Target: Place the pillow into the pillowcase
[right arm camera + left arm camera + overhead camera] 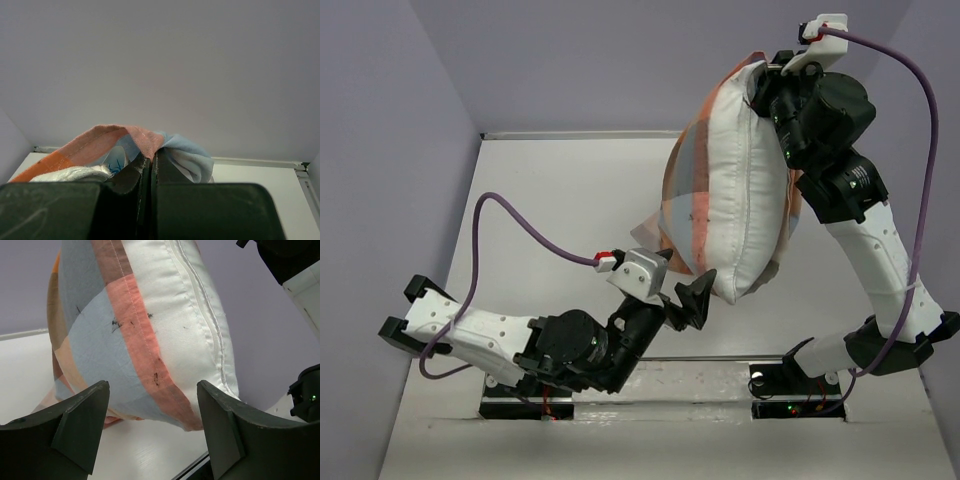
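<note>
Because the right gripper point(772, 78) is clamped tight on a fold of the pillowcase point(678, 190) at the top end of the pillow point(740, 180), the whole bundle hangs lengthwise from that one pinch. The pillow's bottom end is over the table point(560, 200), though I cannot tell how high it hangs or whether it touches. The pillow looks light and very soft. It bulges and sags around its seam, so it should squash easily and offer no firm edge to push against. The pillowcase is thin, limp cloth. It wraps the side of the pillow away from the right arm and leaves the white seamed face bare, so the pillow seems only partly inside. Cloth this loose is likely to slip over the filling and bunch up, and a single high pinch could let go under a hard tug. The left gripper point(692, 298) sits just below and beside the pillow's bottom end with its fingers point(80, 425) spread wide, holding nothing. A sensible place to take hold is the orange hem running down the pillow near that bottom corner, gripping cloth alone and not the stuffing, so the case can be drawn over the bare face.
</note>
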You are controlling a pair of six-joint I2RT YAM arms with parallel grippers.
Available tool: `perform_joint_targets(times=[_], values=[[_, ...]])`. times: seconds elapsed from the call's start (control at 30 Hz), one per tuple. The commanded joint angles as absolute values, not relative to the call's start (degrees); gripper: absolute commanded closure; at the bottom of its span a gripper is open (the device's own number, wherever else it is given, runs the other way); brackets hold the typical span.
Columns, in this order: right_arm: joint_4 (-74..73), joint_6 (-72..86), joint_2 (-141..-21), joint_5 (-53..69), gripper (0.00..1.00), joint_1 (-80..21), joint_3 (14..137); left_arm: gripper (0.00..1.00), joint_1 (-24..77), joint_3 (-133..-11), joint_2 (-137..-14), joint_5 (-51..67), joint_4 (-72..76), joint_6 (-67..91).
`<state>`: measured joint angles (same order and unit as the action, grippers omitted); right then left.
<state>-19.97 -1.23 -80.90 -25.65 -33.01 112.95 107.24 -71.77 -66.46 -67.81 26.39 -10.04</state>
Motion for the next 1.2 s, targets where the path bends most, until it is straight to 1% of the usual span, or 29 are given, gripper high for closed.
perform_joint_targets(times=[0.0,0.03,0.13,0.17,0.2,0.27,0.33,0.4,0.47,0.5,0.53,0.57,0.63,0.7,0.73,0.77,0.83,0.87,0.93,0.97,1.0,1.03,1.07,1.1,1.13,1.17], values=[[-20.7,-0.8,-80.6,-24.4,1.00,-32.8,111.7,0.20,107.1,-75.8,-67.9,-73.9,31.3,-14.6],[-20.7,-0.8,-80.7,-24.4,1.00,-32.8,111.7,0.22,106.7,-75.8,-68.1,-74.0,31.3,-14.7],[-20.7,-0.8,-80.4,-24.5,1.00,-32.8,111.6,0.33,105.9,-75.7,-68.1,-74.0,29.6,-13.5],[-20.7,-1.0,-80.4,-24.7,1.00,-32.8,111.6,0.46,105.7,-75.7,-68.0,-74.1,28.0,-12.1],[-20.7,-1.1,-80.4,-24.7,1.00,-32.8,111.6,0.53,105.6,-75.7,-67.9,-74.2,26.9,-11.1],[-20.7,-1.3,-80.3,-25.0,1.00,-32.8,111.7,0.63,105.3,-75.2,-67.3,-74.4,25.3,-9.2],[-20.7,-1.3,-80.3,-25.0,1.00,-32.8,111.9,0.65,104.9,-74.7,-66.5,-73.7,23.1,-7.7],[-20.7,-1.1,-80.4,-24.7,1.00,-32.8,112.0,0.65,104.1,-75.6,-66.4,-72.4,19.2,-3.1],[-20.7,-1.1,-80.3,-24.5,1.00,-32.8,112.1,0.70,102.9,-75.8,-66.3,-70.1,15.1,-0.5],[-20.7,-1.1,-80.4,-24.8,1.00,-32.8,112.0,0.80,102.0,-75.8,-65.9,-69.7,14.3,1.9],[-20.7,-1.2,-80.3,-25.0,1.00,-32.8,112.0,0.88,101.7,-75.6,-65.6,-69.5,14.2,2.0],[-20.7,-1.4,-80.2,-25.0,1.00,-32.8,111.8,1.00,101.6,-74.8,-65.2,-70.1,14.8,1.8],[-20.8,-1.7,-80.0,-25.0,1.00,-32.8,111.6,1.00,101.6,-73.7,-62.9,-70.6,17.7,-1.9],[-21.6,-0.9,-78.8,-24.1,1.00,-32.8,111.7,1.00,101.6,-72.2,-60.7,-69.3,24.8,-6.3],[-22.2,-0.2,-78.1,-22.0,1.00,-32.8,112.1,1.00,101.7,-72.0,-57.9,-68.2,28.3,-12.0],[-22.8,1.7,-76.7,-20.8,1.00,-32.8,112.7,1.00,101.6,-72.2,-56.5,-65.9,35.7,-15.4],[-26.3,3.6,-75.7,-16.3,1.00,-32.8,117.2,1.00,101.7,-74.8,-54.1,-62.0,38.8,-19.8],[-27.2,5.2,-74.3,-14.7,1.00,-32.8,118.8,1.00,101.7,-79.1,-53.9,-57.1,38.8,-21.3],[-29.3,6.7,-72.7,-10.5,1.00,-32.8,121.9,1.00,101.9,-84.8,-55.7,-54.2,38.8,-24.6],[-29.9,8.2,-71.9,-9.1,1.00,-32.8,124.9,1.00,101.8,-88.5,-57.3,-54.6,39.4,-31.0],[-30.4,8.9,-70.3,-6.5,1.00,-32.8,126.3,1.00,101.8,-95.3,-61.0,-55.1,40.8,-35.3],[-30.3,9.6,-69.5,-5.4,1.00,-32.8,127.3,1.00,101.9,-98.4,-63.1,-55.5,42.7,-39.3],[-30.1,11.1,-68.1,-4.1,1.00,-32.8,128.5,1.00,101.8,-105.2,-66.8,-55.4,43.8,-45.1],[-30.1,11.1,-68.1,-4.0,1.00,-32.8,128.3,1.00,101.9,-108.9,-66.8,-55.1,43.8,-47.1],[-29.1,11.4,-66.9,-3.5,1.00,-32.8,127.5,1.00,101.8,-112.0,-70.0,-55.1,43.1,-48.2],[-28.7,11.4,-66.9,-3.4,1.00,-32.8,126.2,1.00,101.9,-115.3,-71.4,-55.1,37.2,-48.3]])
